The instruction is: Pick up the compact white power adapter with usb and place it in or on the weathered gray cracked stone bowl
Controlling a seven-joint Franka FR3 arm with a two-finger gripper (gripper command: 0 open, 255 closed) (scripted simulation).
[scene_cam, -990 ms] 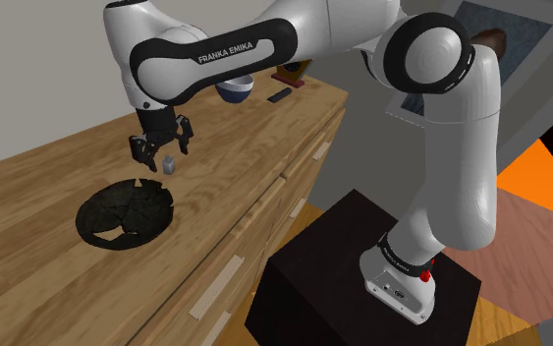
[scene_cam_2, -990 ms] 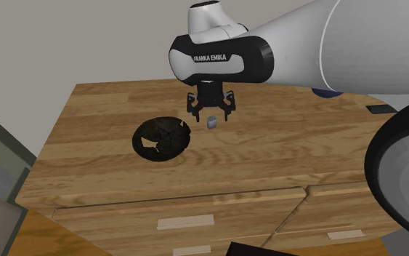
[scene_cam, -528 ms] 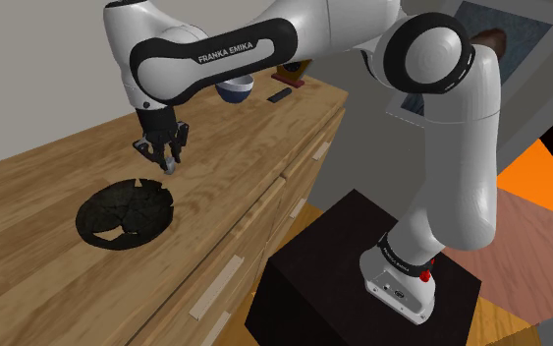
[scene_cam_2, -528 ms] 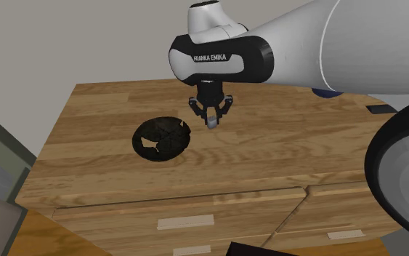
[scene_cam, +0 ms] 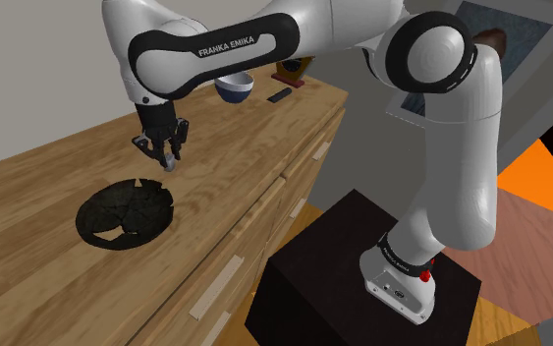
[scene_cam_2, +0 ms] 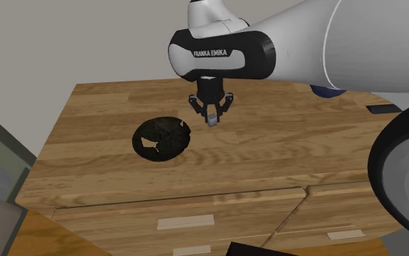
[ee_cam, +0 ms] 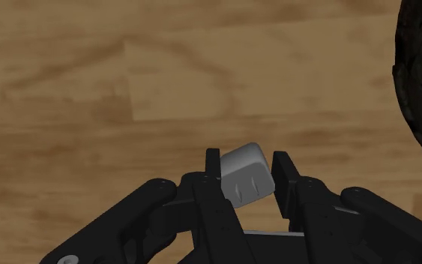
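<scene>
Gripper (ee_cam: 246, 176) clamped on grey adapter (ee_cam: 244, 172) — lifted.

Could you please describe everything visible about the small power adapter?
The power adapter is a small, light-grey block with rounded edges and faint ridges on one face. It sits tilted, clasped between the two black fingers of the end effector, over the wooden top, apart from the dark cracked bowl. Whether it touches the wood is unclear.
</scene>
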